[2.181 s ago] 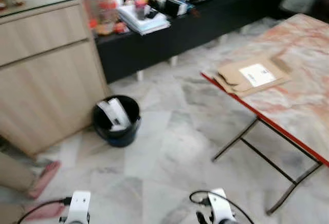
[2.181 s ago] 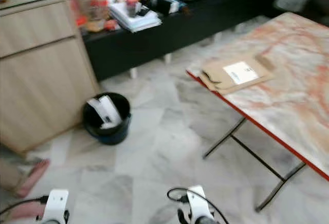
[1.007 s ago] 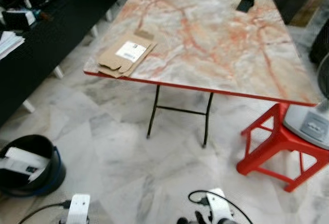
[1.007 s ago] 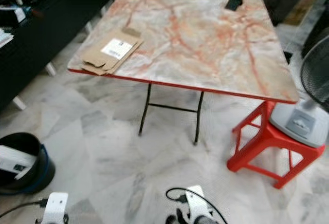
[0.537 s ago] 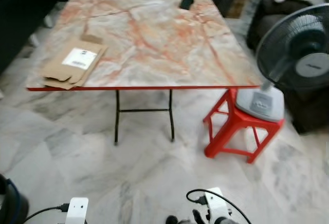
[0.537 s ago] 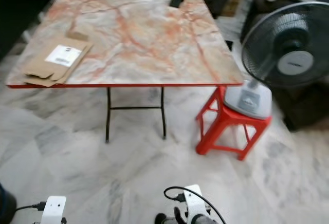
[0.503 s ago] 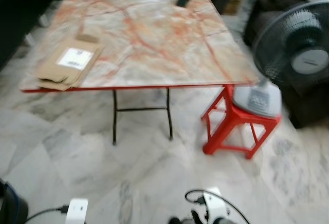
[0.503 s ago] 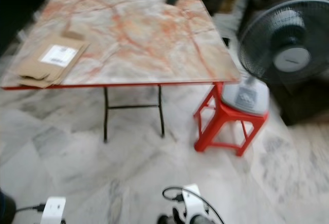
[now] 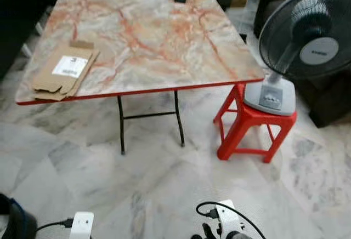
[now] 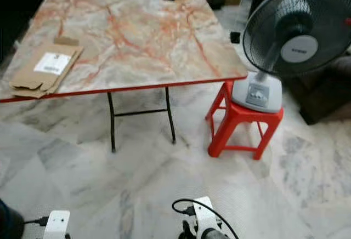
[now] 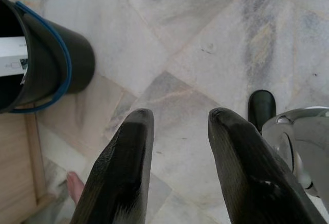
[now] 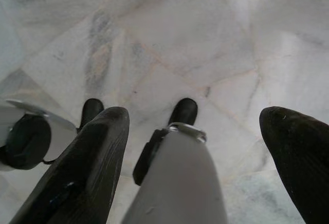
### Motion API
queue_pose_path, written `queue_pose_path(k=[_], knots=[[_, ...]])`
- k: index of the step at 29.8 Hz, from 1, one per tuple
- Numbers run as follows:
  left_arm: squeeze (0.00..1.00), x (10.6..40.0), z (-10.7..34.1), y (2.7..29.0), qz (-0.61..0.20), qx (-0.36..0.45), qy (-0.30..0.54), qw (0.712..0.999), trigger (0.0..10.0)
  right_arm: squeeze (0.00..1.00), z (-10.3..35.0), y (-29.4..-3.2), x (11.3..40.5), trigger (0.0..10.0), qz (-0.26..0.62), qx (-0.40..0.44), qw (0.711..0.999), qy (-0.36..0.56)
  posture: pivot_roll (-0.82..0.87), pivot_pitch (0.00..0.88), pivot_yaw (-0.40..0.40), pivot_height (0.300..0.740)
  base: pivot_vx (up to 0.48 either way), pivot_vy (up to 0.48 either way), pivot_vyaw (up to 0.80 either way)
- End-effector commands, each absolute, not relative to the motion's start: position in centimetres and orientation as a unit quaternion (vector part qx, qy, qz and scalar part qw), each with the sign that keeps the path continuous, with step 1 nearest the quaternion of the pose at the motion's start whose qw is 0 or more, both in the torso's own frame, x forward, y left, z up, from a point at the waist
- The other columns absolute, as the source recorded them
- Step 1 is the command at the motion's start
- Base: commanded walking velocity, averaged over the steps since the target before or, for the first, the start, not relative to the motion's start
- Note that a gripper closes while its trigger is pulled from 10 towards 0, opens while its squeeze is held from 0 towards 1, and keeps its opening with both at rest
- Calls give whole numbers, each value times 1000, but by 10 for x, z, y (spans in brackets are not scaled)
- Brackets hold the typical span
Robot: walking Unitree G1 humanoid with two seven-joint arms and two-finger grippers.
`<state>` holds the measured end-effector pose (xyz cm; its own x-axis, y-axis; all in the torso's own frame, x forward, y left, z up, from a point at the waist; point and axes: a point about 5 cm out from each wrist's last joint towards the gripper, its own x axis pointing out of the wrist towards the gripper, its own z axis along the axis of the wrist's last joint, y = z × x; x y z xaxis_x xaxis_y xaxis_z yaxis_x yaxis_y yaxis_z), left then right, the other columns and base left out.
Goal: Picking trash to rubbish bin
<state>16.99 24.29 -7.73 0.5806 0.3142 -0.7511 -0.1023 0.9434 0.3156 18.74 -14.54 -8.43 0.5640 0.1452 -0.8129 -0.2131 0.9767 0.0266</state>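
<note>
Turned rightward from the bin (image 11: 36, 59) toward the table (image 9: 164, 36), cardboard (image 9: 63, 74) lying at its left edge, left gripper (image 11: 177, 170) and right gripper (image 12: 198, 162) both parted and empty; risk of clipping fan (image 9: 307, 36) or stool (image 9: 249, 129) while approaching.

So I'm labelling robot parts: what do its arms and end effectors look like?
Each end effector has two long, tapered, glossy black fingers, seen again at the right end effector. The wrists are white blocks with looping black cables.
</note>
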Motion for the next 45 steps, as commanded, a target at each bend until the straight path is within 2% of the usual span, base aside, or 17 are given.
queue_pose_path(k=[1, 5, 13, 14, 15, 17, 18, 22, 31, 34, 41, 45], knots=[[0, 166, -80, 240, 108, 131, 448, 878, 10000, 0, -84, -146, 188, 10000, 99, -35, 886, 451, 144, 155, -27, 740, 0, 0, 0], [0, 175, -75, 236, 90, 146, 419, 892, 10000, 0, -76, -142, 203, 10000, 107, -33, 900, 421, 141, 158, -24, 740, 0, 0, 0], [0, 196, -60, 237, 104, 146, 353, 918, 10000, 0, -56, -137, 232, 10000, 122, -33, 924, 360, 152, 160, -25, 740, 0, 0, 0], [0, 213, -47, 234, 98, 152, 295, 938, 10000, 0, -38, -132, 255, 10000, 130, -28, 943, 307, 150, 160, -24, 740, 0, 0, 0], [0, 213, -47, 234, 98, 152, 295, 938, 10000, 0, -38, -132, 255, 10000, 130, -28, 943, 307, 150, 160, -24, 740, 0, 0, 0], [0, 236, -24, 231, 104, 155, 216, 958, 10000, 0, -12, -124, 281, 10000, 152, -29, 959, 236, 143, 156, -22, 740, 0, 0, 0], [0, 236, -24, 231, 104, 155, 216, 958, 10000, 0, -12, -124, 281, 10000, 152, -29, 959, 236, 143, 156, -22, 740, 0, 0, 0], [0, 254, 0, 220, 97, 158, 130, 974, 10000, 0, 20, -114, 306, 10000, 178, -31, 973, 146, 145, 148, -12, 740, 0, 0, 0], [0, 260, 41, 216, 108, 167, 11, 980, 10000, 0, 67, -102, 325, 10000, 201, -16, 979, 12, 139, 133, -11, 740, 0, 0, 0], [0, 266, 75, 214, 136, 149, -56, 978, 10000, 0, 89, -93, 327, 10000, 212, -13, 976, -46, 147, 123, -15, 740, 0, 0, 0], [0, 279, 108, 197, 130, 135, -119, 975, 10000, 0, 116, -90, 333, 10000, 203, 1, 974, -97, 140, 113, -19, 740, 0, 0, 0], [0, 299, 134, 185, 131, 134, -157, 970, 10000, 0, 132, -89, 341, 10000, 182, 18, 976, -115, 146, 99, -20, 740, 0, 0, 0]])
